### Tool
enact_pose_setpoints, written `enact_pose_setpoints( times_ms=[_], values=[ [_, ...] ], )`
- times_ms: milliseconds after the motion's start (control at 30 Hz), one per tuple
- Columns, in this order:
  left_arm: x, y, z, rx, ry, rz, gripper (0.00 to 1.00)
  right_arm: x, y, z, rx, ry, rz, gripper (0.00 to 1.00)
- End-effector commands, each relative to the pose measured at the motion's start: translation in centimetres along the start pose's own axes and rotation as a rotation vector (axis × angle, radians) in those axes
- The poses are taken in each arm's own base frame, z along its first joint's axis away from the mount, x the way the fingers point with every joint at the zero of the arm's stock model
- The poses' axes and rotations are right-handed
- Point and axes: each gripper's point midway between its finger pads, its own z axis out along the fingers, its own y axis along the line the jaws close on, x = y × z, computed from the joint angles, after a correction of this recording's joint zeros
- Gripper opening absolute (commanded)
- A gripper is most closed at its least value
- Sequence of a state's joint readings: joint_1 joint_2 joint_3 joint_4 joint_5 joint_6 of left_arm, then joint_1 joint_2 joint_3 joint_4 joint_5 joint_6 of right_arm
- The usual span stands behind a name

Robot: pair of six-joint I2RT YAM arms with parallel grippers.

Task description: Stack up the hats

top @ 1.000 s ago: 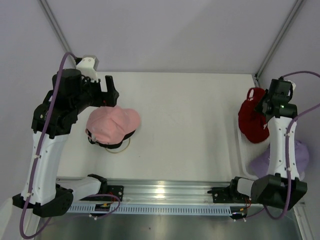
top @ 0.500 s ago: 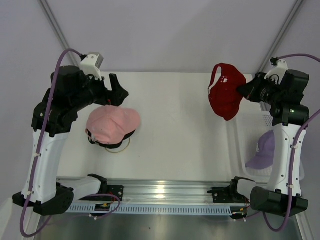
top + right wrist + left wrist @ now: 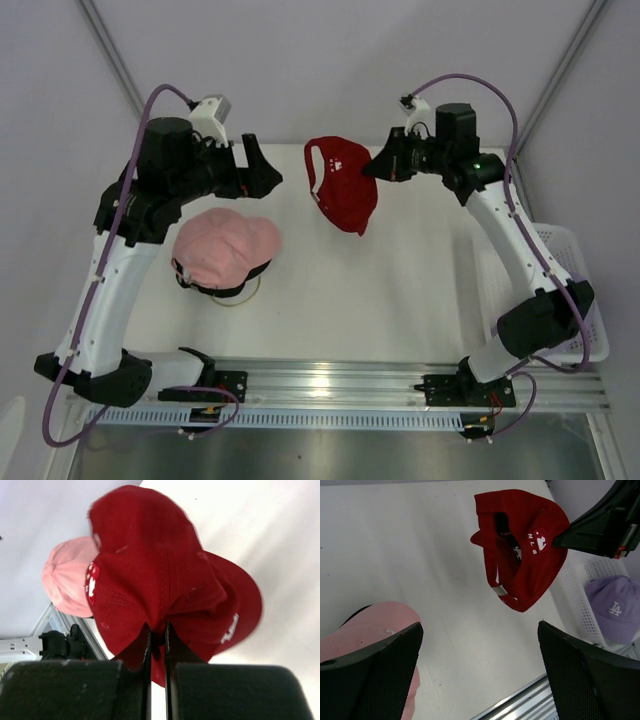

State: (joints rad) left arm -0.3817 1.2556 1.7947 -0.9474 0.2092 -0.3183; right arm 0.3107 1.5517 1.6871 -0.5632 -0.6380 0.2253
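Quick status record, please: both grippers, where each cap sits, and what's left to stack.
right gripper: shut on red cap, pinching its crown, cap hanging clear of the table
left gripper: open, empty, near pink cap
pink cap: top of pile, dark cap edge showing under it
lavender cap: in white mesh basket
left to stack: red, lavender

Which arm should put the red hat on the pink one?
Right. The right gripper pinches the red cap aloft; the left gripper is open and empty near the pink cap.
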Motion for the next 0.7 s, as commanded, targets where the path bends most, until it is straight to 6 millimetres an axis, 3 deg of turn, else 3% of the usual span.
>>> enact_pose_setpoints(
  times_ms=[0, 33, 133, 267, 467, 667],
  values=[
    [0.8, 3.1, 2.7, -0.186, 0.022, -0.061, 0.97, -4.6, 2.1, 1.2, -0.032, -0.136, -0.046, 0.00],
    [1.7, 4.4, 3.3, -0.240, 0.041, -0.069, 0.97, -5.1, 3.2, 1.7, -0.043, -0.146, -0.069, 0.00],
    [1.9, 5.2, 4.2, -0.271, 0.023, -0.082, 0.96, -5.1, 5.3, 3.2, -0.117, -0.124, -0.100, 0.00],
    [1.2, 5.0, 5.0, -0.258, 0.002, -0.079, 0.96, -4.6, 7.3, 4.2, -0.175, -0.097, -0.121, 0.00],
    [0.8, 3.6, 7.1, -0.170, 0.004, -0.095, 0.95, -3.4, 8.1, 5.4, -0.198, -0.071, -0.121, 0.00],
    [1.5, 6.2, 9.1, -0.283, 0.010, -0.079, 0.94, -3.3, 10.5, 4.8, -0.283, -0.076, -0.158, 0.00]
  ],
)
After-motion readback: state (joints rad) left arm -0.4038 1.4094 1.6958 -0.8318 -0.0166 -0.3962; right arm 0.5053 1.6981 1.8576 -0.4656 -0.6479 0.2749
